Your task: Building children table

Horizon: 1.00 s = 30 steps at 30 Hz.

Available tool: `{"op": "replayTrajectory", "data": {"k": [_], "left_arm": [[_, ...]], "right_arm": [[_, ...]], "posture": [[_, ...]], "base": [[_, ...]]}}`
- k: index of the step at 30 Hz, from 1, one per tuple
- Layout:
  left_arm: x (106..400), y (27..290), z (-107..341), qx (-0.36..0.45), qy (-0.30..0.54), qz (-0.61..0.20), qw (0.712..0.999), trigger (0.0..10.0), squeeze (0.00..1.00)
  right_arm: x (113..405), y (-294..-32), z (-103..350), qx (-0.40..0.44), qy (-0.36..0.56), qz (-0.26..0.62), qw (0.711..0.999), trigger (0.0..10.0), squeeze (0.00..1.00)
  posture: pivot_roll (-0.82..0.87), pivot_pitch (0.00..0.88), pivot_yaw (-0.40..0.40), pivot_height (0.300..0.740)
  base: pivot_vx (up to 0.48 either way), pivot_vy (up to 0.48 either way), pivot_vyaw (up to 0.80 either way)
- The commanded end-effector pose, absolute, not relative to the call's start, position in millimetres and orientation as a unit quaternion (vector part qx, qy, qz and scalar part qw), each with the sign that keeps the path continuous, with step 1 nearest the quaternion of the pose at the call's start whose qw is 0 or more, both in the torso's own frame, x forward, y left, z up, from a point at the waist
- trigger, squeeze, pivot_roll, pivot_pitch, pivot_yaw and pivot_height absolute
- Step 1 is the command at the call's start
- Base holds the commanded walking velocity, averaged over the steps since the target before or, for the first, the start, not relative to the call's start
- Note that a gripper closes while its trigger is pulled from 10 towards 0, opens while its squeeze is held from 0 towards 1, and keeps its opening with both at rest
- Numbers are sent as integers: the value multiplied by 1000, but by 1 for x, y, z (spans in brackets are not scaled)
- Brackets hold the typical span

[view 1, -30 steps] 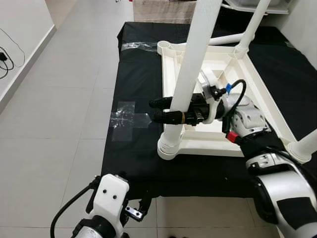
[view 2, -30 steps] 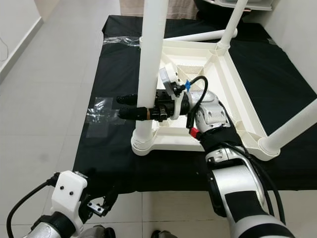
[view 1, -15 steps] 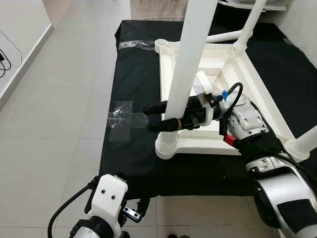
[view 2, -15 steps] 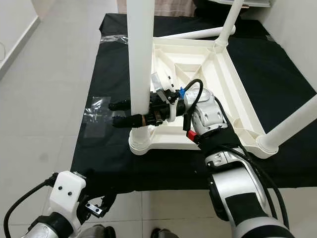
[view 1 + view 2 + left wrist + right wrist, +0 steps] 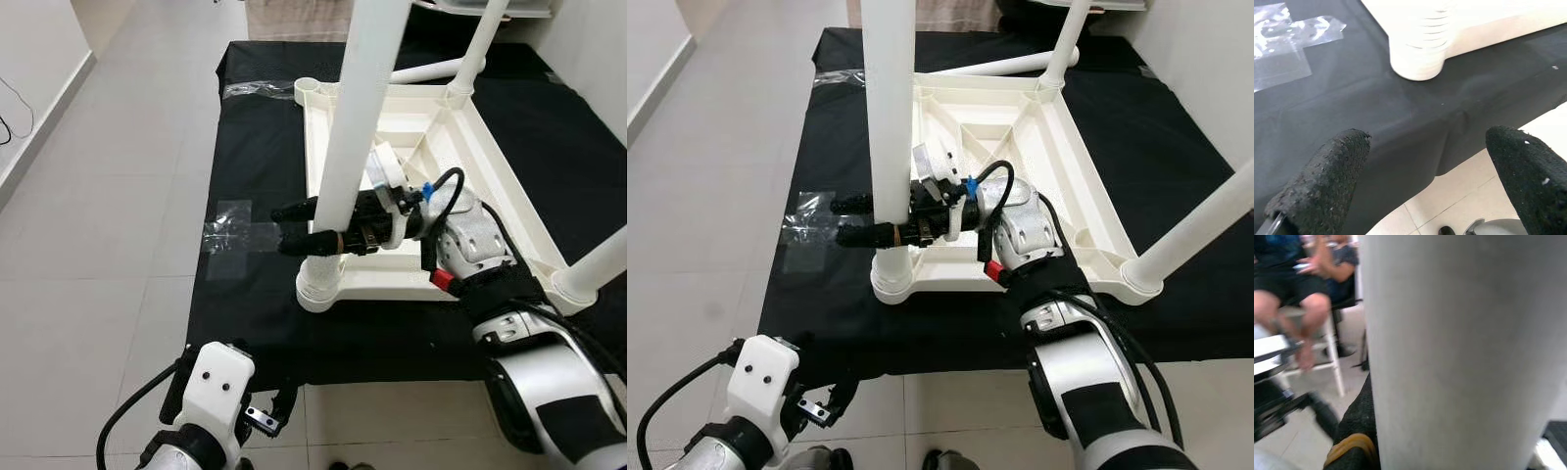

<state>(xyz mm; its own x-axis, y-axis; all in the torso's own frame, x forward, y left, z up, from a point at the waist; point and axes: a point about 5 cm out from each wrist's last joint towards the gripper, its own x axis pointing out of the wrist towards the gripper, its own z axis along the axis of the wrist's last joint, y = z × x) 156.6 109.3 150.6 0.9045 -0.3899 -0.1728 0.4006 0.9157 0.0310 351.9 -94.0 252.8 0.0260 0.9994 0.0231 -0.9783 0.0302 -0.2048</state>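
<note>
— Where is the children's table?

— The white plastic table [image 5: 460, 147] lies upside down at centre and upper right of the left eye view, on a black cloth [image 5: 260, 166]. Its near-left leg [image 5: 358, 127] stands upright in a ribbed corner socket [image 5: 320, 284].

— And the grippers?

— The right gripper [image 5: 299, 223] reaches in from the right, its two black fingers [image 5: 294, 210] clamped round that leg just above the socket. The left gripper [image 5: 1415, 171] hangs low at the bottom left, fingers spread wide, holding nothing, over the cloth's front edge.

— Anything else?

— Clear tape patches [image 5: 230, 235] lie on the cloth's left edge. A seated person's legs [image 5: 1300, 308] are blurred in the right wrist view.
</note>
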Motion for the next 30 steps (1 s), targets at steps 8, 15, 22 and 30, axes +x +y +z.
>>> {"op": "replayTrajectory", "data": {"k": [8,15,22,30], "left_arm": [[156,105,148,24,91,-206,974,10000,0],[158,104,147,21,89,-204,975,10000,0],[160,102,145,21,89,-203,975,10000,0],[164,103,146,22,86,-200,976,10000,0]], "right_arm": [[365,-99,219,-46,-2,580,814,10000,0],[359,-104,224,4,-52,501,864,10000,0],[369,-108,231,19,-58,404,913,10000,0],[373,-114,230,11,-49,331,942,10000,0]], "posture": [[180,225,-90,740],[165,211,-88,740],[165,204,-94,740],[150,228,-90,740]], "base": [[0,0,0],[0,0,0],[0,0,0],[0,0,0]]}}
